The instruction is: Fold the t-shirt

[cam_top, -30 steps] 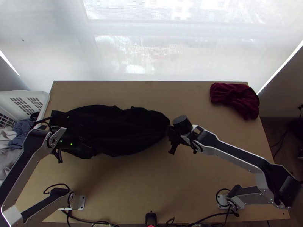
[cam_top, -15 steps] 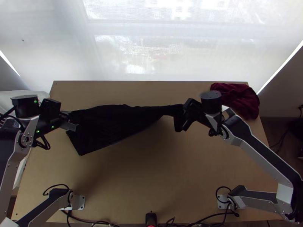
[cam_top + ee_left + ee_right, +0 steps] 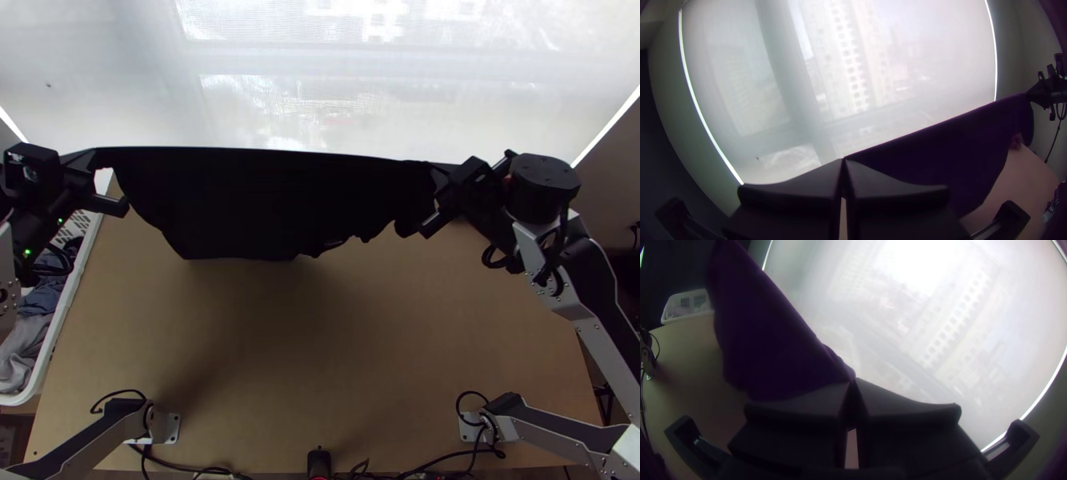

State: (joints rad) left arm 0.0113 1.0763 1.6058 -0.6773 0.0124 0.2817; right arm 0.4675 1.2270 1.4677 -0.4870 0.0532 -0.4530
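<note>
both arms, left (image 3: pixel 94 442) and right (image 3: pixel 596 346), have silver-grey links topped in black, with little screws dotted along the sides. the right one wears a fat black drum (image 3: pixel 544 192) near its wrist, and i can see tiny green lights (image 3: pixel 27 252) on the left. black cables loop by the joints; pale base plates (image 3: pixel 170 428) sit below; wide, flat black fingers (image 3: pixel 911 413) taper at the tips.

Clock directions from centre of top view. T-shirt (image 3: pixel 256 200): solid black, small pale mark (image 3: pixel 334 243). Left gripper (image 3: pixel 94 150), ten o'clock, and right gripper (image 3: pixel 433 166), two: black. Table (image 3: pixel 320 360): light tan. Basket (image 3: pixel 56 330), nine: white, slotted grid; cloths inside blue (image 3: pixel 40 298), grey (image 3: pixel 24 344). Blind (image 3: pixel 264 112), twelve: whitish. Right arm (image 3: pixel 604 344), four: silver-grey, black.
</note>
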